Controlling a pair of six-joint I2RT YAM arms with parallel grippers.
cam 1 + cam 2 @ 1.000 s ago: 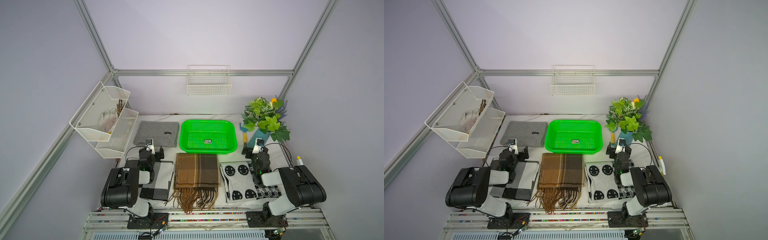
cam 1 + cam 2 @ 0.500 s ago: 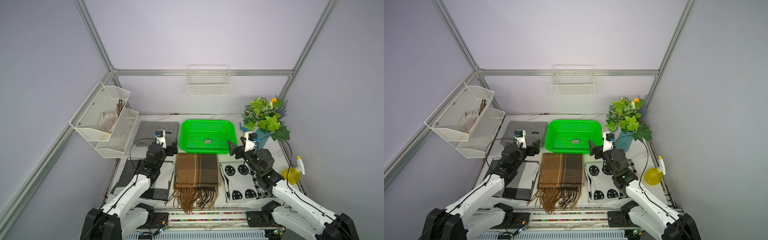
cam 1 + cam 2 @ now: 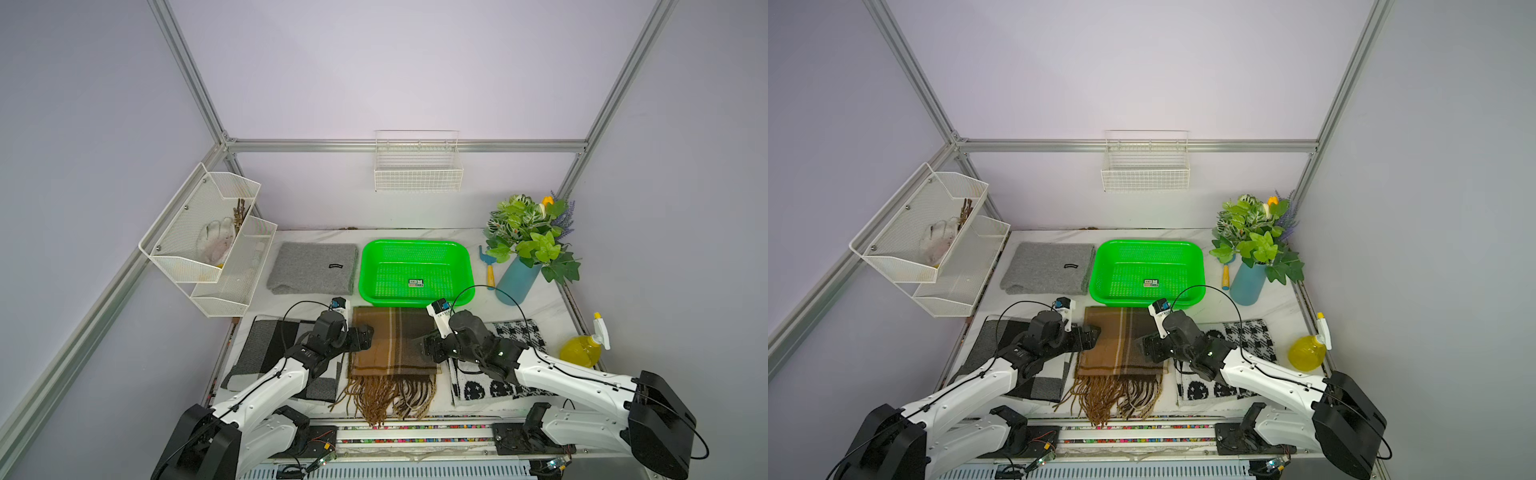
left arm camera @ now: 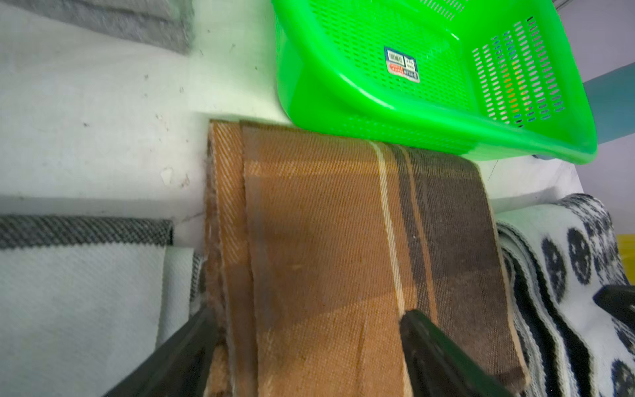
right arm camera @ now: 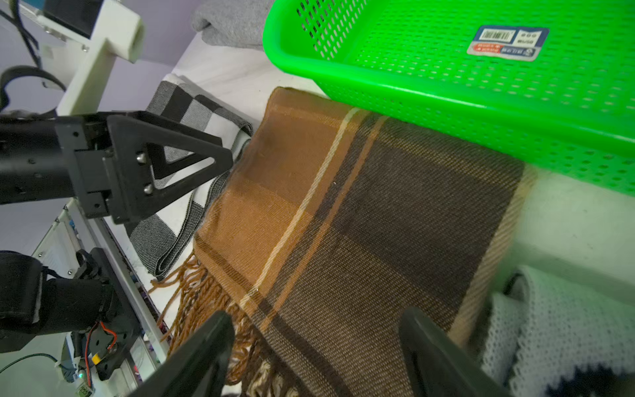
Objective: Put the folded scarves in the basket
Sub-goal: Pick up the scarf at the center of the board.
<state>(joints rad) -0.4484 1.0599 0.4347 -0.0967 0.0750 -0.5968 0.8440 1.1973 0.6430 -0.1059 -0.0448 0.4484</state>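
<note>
White marbled tabletop (image 3: 544,305) inside a lilac-walled, aluminium-framed booth.

Item 1, folded scarf (image 3: 395,332): brown plaid, fringed, lying flat on the table between the two grippers. It is not in the basket. Its far folded edge lies against, or just under, the basket's near wall; contact cannot be confirmed.

Item 2, basket (image 3: 362,270): bright green, perforated, with only a sticker on its floor. It stands just beyond the fingertips of both grippers.

Item 3, left gripper (image 3: 365,336): jaws spread. In the left wrist view the left gripper (image 4: 309,319) straddles the scarf's (image 4: 326,223) near side edge, with one finger outside the edge and one over the cloth. Nothing is pinched. The basket (image 4: 412,113) lies ahead of it.

Item 4, right gripper (image 3: 424,349): jaws spread. In the right wrist view the right gripper (image 5: 316,319) is over the opposite side of the scarf (image 5: 360,206), near the fringe. Nothing is gripped, and contact with the cloth cannot be told. The basket (image 5: 412,89) lies ahead of it.

Item 5, surroundings: a checked grey scarf (image 3: 266,353) lies under the left arm. A black-and-white knit (image 3: 515,332) lies under the right arm.
</note>
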